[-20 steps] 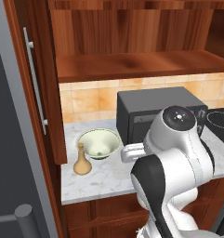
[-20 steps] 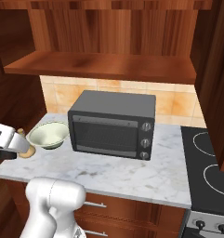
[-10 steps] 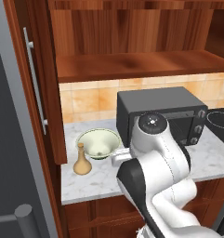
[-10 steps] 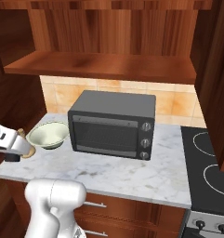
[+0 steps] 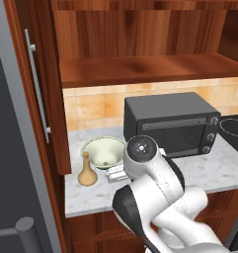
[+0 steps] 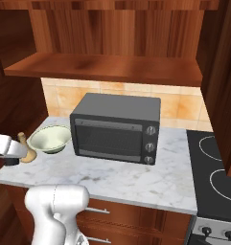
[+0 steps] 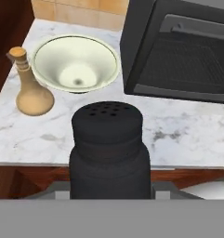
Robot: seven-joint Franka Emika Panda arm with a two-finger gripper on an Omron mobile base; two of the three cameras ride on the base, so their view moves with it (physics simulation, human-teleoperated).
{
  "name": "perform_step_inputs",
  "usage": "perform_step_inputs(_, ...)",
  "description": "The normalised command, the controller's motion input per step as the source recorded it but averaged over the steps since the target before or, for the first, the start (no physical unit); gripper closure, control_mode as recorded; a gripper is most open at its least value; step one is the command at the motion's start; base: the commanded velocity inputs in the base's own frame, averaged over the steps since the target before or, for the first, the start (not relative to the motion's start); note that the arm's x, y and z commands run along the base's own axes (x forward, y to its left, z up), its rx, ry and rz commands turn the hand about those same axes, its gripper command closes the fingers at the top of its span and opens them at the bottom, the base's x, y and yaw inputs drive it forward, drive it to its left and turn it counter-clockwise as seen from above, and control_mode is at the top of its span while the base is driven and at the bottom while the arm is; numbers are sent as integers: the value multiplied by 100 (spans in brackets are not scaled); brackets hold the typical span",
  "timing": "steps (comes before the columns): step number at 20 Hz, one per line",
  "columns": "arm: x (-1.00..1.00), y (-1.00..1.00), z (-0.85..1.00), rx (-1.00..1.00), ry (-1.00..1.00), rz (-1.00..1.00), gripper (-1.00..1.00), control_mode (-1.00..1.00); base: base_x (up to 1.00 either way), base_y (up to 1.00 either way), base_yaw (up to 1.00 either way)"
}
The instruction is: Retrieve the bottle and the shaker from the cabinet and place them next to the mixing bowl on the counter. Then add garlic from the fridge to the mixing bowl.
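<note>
The pincer (image 7: pixel 109 193) was clamped on the black tapered shaker (image 7: pixel 108 151); the pale cream-green bowl (image 7: pixel 76 62) sat empty beside the tan flask (image 7: pixel 32 88).

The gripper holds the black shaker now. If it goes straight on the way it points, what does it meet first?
The gripper, shut on the shaker, points toward the counter. Probably bare marble just before the mixing bowl comes first, between the bottle and the microwave; depth is unclear.

Bare counter (image 7: pixel 187 135) in front of microwave (image 7: pixel 178 51); bottle (image 7: pixel 32 88), bowl (image 7: pixel 76 65) crowd left.
</note>
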Motion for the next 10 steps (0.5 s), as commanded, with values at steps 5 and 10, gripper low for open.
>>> perform_step_inputs(5,0,2,-63,7,-37,0,100,-100,0,0,0)
perform_step_inputs(10,0,0,-54,14,-33,5,100,-100,0,0,0)
